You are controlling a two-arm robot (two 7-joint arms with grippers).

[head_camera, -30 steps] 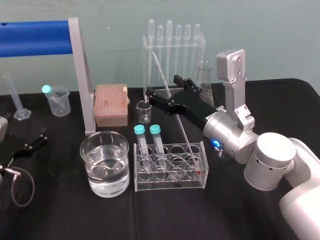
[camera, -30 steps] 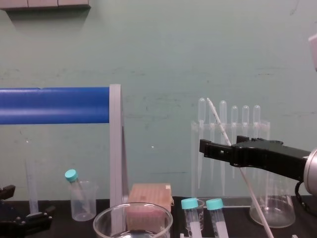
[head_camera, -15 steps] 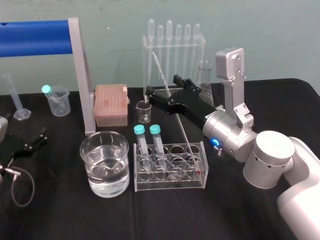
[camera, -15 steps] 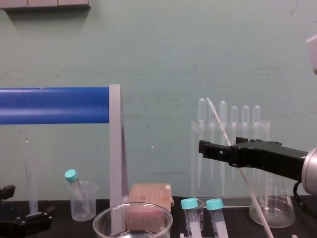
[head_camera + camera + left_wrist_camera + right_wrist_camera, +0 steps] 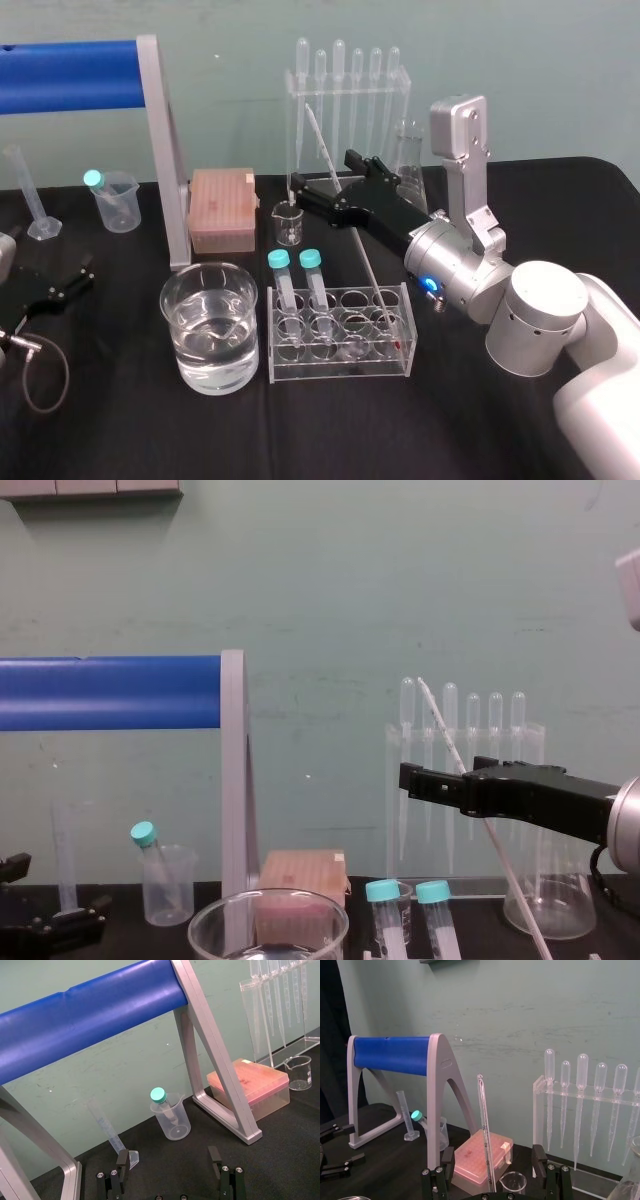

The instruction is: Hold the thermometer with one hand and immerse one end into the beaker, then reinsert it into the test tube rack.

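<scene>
Straddling the thermometer [image 5: 485,1130] standing in the rack [image 5: 340,335].
Right hand [image 5: 322,176]: fingers apart, unclamped; next: clamp, lift clear, carry to the beaker [image 5: 212,325] left of the rack. Left hand [image 5: 168,1160] idle, fingers apart.

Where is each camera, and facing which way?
Head: high, looking down at the clear plastic rack; right gripper straddles the long thin glass thermometer.
Chest: low, facing the wall; right gripper at right.
Left wrist: faces the blue-barred stand; parked left gripper open.
Right wrist: faces the wall; open fingers flank the thermometer.
Head and chest share the wide clear glass beaker.
</scene>
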